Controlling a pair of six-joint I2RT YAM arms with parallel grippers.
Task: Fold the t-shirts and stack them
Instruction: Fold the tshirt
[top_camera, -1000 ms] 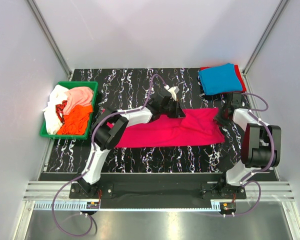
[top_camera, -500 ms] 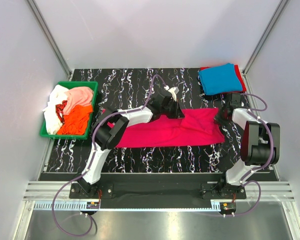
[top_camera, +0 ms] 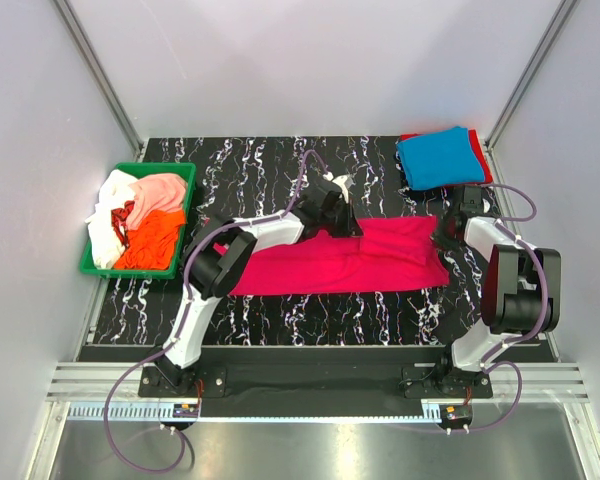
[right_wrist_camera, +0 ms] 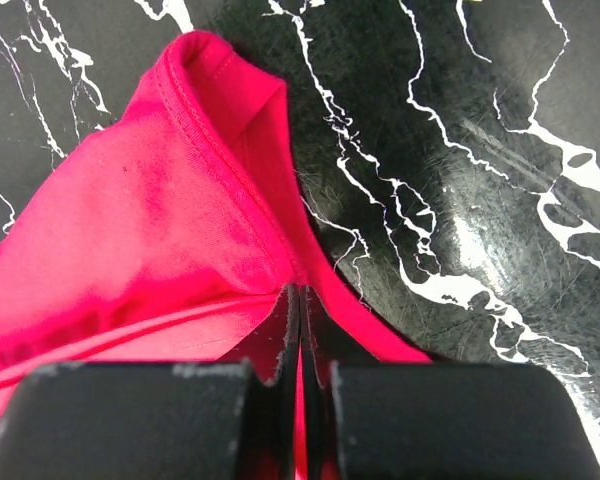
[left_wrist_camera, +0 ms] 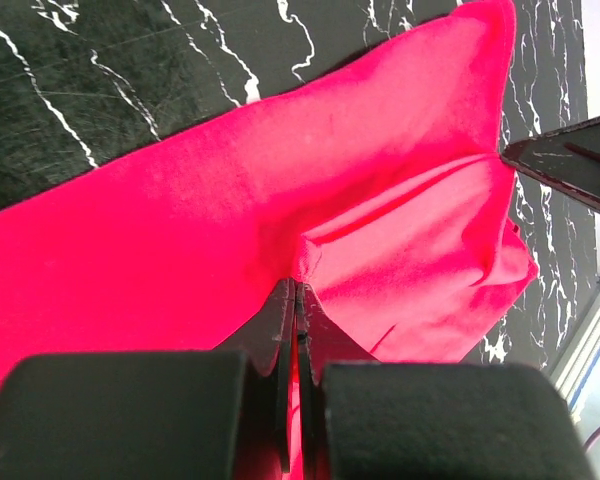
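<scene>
A magenta-pink t-shirt [top_camera: 330,262] lies as a long band across the middle of the black marbled table. My left gripper [top_camera: 354,230] is shut on a fold short of its far edge [left_wrist_camera: 302,262], near the band's middle. At the band's right end my right gripper [top_camera: 443,235] is shut on the cloth [right_wrist_camera: 295,285]; a hemmed corner [right_wrist_camera: 220,80] stands beyond the fingertips. A folded blue t-shirt [top_camera: 438,157] lies on a red one [top_camera: 483,160] at the far right corner.
A green bin [top_camera: 183,178] at the left edge holds orange [top_camera: 150,240], peach-pink [top_camera: 160,192] and white [top_camera: 105,225] t-shirts. Grey walls enclose the table on three sides. The right arm's black finger [left_wrist_camera: 570,160] shows at the right of the left wrist view.
The right gripper has shut on the shirt's right end. The left gripper, still shut on a fold inside the band, has shifted slightly left, drawing the fold with it.
</scene>
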